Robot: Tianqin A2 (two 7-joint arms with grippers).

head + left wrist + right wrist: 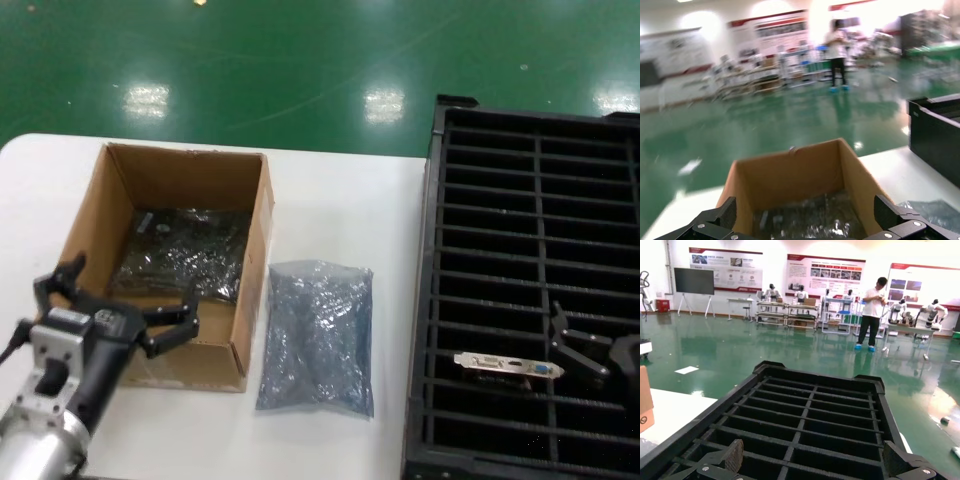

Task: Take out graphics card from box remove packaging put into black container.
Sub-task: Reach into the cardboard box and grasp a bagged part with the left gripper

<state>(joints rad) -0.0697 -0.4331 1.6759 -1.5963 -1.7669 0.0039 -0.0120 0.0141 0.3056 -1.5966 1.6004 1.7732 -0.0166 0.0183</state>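
Left hand point(118, 300): fingers spread wide, holding nothing; it hangs over the box's near wall at about 8 o'clock in the head view.
Box point(95, 195): open carton at 9 o'clock on the white surface point(330, 190); a bagged card point(185, 250) lies flat on its floor.
Risk at the box: the near wall stands between the hand and the bagged card, so a low reach could, I judge, catch the cardboard edge and shove or tip the carton.
Risk in the grasp: the shiny wrap looks slippery; a pinch on loose film alone may lift plastic while the board slides out.
Bag point(318, 335): crinkly grey-blue packaging lies flat on the surface just right of the box, at 6 o'clock; whether it is empty cannot be told.
Risk from the bag: a sweeping arm could drag it off the near edge.
Container point(535, 200): black slatted crate at 3 o'clock.
Card point(505, 365): its silver bracket with blue port shows in a near slot, at 4 o'clock.
Right hand point(590, 350): fingers apart and empty, just right of that bracket.
Risk there: a finger could snag the bracket or a slat.
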